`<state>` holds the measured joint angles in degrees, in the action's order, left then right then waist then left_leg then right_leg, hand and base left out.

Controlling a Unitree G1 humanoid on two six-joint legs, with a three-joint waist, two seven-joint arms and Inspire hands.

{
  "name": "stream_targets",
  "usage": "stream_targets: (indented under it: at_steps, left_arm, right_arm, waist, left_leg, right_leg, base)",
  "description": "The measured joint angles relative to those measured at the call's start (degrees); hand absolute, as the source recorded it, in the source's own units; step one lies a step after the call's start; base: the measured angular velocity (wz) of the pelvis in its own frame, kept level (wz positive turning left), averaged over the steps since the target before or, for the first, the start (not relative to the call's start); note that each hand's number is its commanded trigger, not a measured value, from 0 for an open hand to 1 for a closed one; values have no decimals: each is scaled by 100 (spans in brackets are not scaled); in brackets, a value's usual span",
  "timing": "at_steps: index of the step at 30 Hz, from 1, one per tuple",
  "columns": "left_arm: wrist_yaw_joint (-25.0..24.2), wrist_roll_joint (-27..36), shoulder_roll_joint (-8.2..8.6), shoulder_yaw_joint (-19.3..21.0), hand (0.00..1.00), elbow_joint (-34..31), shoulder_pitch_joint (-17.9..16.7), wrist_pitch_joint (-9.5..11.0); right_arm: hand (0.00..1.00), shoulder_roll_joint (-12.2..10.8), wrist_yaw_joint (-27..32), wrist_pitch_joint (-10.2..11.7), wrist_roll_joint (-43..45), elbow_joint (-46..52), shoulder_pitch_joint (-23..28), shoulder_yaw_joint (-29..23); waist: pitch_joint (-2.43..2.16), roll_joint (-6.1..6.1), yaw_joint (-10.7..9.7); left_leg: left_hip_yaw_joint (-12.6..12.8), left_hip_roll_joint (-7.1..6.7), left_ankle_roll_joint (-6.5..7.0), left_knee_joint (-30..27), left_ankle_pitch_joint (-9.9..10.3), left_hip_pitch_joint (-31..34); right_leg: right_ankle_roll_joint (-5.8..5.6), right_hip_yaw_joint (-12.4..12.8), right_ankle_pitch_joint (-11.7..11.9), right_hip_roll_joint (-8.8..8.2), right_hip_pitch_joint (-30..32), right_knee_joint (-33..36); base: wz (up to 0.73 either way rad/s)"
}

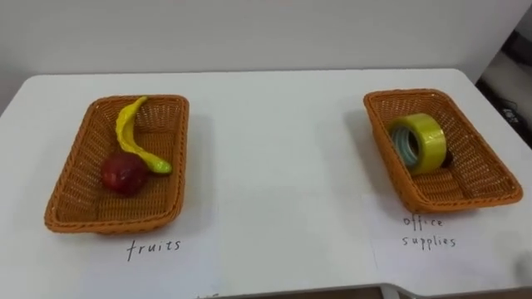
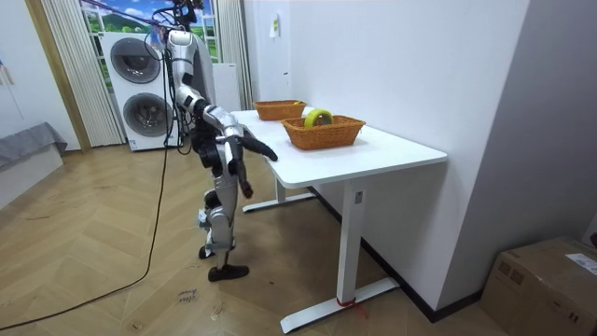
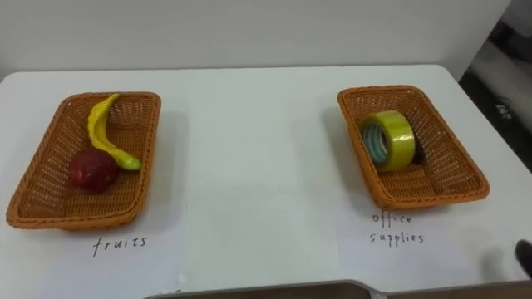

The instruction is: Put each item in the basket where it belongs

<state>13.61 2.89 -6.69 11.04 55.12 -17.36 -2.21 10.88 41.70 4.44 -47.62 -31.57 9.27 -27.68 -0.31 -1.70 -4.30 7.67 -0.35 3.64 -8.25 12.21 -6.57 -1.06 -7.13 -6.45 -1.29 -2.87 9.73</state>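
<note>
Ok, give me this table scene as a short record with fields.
surface: white table
left basket: banana and red apple, touching
right basket: yellow tape roll, standing on edge
labels: one paper in front of each basket
sorting: every visible item lies in a basket
robot: stands at the table's edge

On the white table [image 3: 249, 166], a wicker basket [image 3: 25, 218] near the left edge holds a banana [image 3: 101, 133] touching a red apple [image 3: 92, 169], while a second basket [image 3: 432, 198] near the right edge holds a yellow tape roll [image 3: 391, 139] standing on its rim.
</note>
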Motion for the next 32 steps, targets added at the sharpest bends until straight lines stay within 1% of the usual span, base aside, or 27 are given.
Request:
stream_targets:
  at_steps: [1,2,3,4,5,6,7,8,9,10,12,14,17,19,21,23,27,29,32]
  left_arm:
    - [-1,5,24,0,0,12,-4,1]
    - [-9,55,65,-4,0,13,-12,2]
    - [-20,140,67,-10,0,13,-1,27]
    - [-20,160,64,-8,0,17,-4,46]
    - [-17,193,60,-7,0,15,2,120]
    - [-11,242,63,-6,0,7,-9,162]
    - [-7,297,70,-6,0,17,-20,186]
    - [2,336,87,-7,0,80,-17,221]
    - [12,378,106,-10,0,180,1,244]
    - [26,401,111,-20,0,220,18,244]
    - [76,442,111,-60,0,300,-30,244]
    - [78,441,111,-68,0,355,-75,243]
    - [79,431,106,-62,0,502,-27,243]
    - [79,368,110,-59,0,552,-5,242]
    - [78,243,114,-16,0,561,3,242]
    - [85,186,103,6,0,556,33,241]
    - [99,-25,105,26,0,553,48,217]
    - [102,-47,120,19,0,554,71,205]
    - [132,-85,121,6,0,559,114,192]
  right_arm:
    - [0,-72,-10,60,-69,-27,39,-2]
    - [0,-189,-133,289,-206,-44,69,10]
    - [0,-205,-239,462,-323,-186,102,68]
    - [0,-203,-289,509,-388,-255,99,79]
    - [0,-205,-375,595,-405,-433,87,119]
    - [0,-223,-480,677,-363,-620,93,158]
    - [0,-231,-538,709,-333,-717,97,167]
    - [0,-238,-668,794,-282,-912,97,172]
    - [0,-235,-768,871,-194,-1047,92,176]
    - [0,-230,-801,889,-152,-1095,87,176]
    - [0,-229,-1013,1024,44,-1385,84,198]
    - [0,-180,-1208,1095,212,-1573,85,199]
    - [0,-89,-1645,1188,307,-1906,85,199]
    - [0,-37,-1902,1204,314,-2041,88,199]
    - [0,85,-2318,1219,317,-2281,91,206]
    - [0,136,-2607,1219,321,-2408,97,215]
    - [0,143,-3123,1219,324,-2628,100,222]
    - [0,142,-3269,1219,324,-2656,103,226]
    - [0,140,-3468,1218,328,-2720,103,229]
  waist:
    - [-10,13,-1]
    - [-26,54,-19]
    - [-18,76,-37]
    - [-15,79,-25]
    - [-35,47,-27]
    - [-36,21,-32]
    - [-43,10,-29]
    - [-46,-9,-32]
    - [-47,-19,-31]
    - [-48,-23,-31]
    - [-55,-23,-16]
    - [-54,-26,-19]
    - [-53,-28,-14]
    - [-53,-28,-16]
    - [-53,-35,8]
    - [-53,-52,4]
    - [-55,-106,5]
    - [-55,-108,5]
    - [-55,-108,4]
  left_leg:
    - [1,-1,2,0,1,-4]
    - [2,-5,5,-4,4,-8]
    - [-2,-5,5,-14,4,-11]
    - [-10,-5,4,-19,3,-13]
    - [-29,-1,-1,-35,7,-24]
    - [-57,1,-10,-37,13,-79]
    - [-72,1,-15,-41,26,-103]
    - [-118,-1,-44,-85,85,-124]
    - [-157,-1,-44,-148,119,-110]
    - [-166,-3,-44,-154,120,-110]
    - [-173,-7,-43,-160,118,-110]
    - [-179,-7,-41,-173,118,-110]
    - [-193,-1,-46,-201,146,-99]
    - [-192,3,-47,-207,152,-96]
    - [-190,8,-49,-207,153,-95]
    - [-190,14,-53,-207,152,-84]
    - [-165,59,-89,-234,172,-76]
    - [-163,72,-99,-242,178,-67]
    - [-157,92,-114,-249,178,-64]
  right_leg:
    - [-1,3,-1,1,0,5]
    - [-2,11,-1,0,-2,5]
    - [-2,4,-2,-1,-10,9]
    - [-2,2,-2,-1,-19,8]
    - [3,-1,-5,1,-48,4]
    - [8,-1,-16,2,-120,-8]
    - [8,-6,-28,2,-151,-7]
    - [7,-22,-55,0,-205,-9]
    - [4,-49,-70,-5,-228,-8]
    - [2,-53,-74,-9,-234,-7]
    - [0,-79,-76,-10,-247,-9]
    - [-1,-77,-76,-10,-258,-10]
    - [-1,-78,-75,-7,-260,-10]
    - [0,-94,-75,-6,-258,-5]
    - [2,-83,-72,0,-258,-4]
    - [6,-91,-70,5,-248,-4]
    - [28,-96,-55,47,-247,-11]
    - [31,-98,-53,59,-241,-17]
    - [50,-176,-42,60,-237,-17]
  base:
    - [-3]
    - [0]
    - [0]
    - [6]
    - [9]
    - [10]
    - [12]
    - [14]
    - [14]
    - [10]
    - [4]
    - [0]
    - [0]
    - [0]
    - [0]
    - [0]
    - [-3]
    - [0]
    - [0]
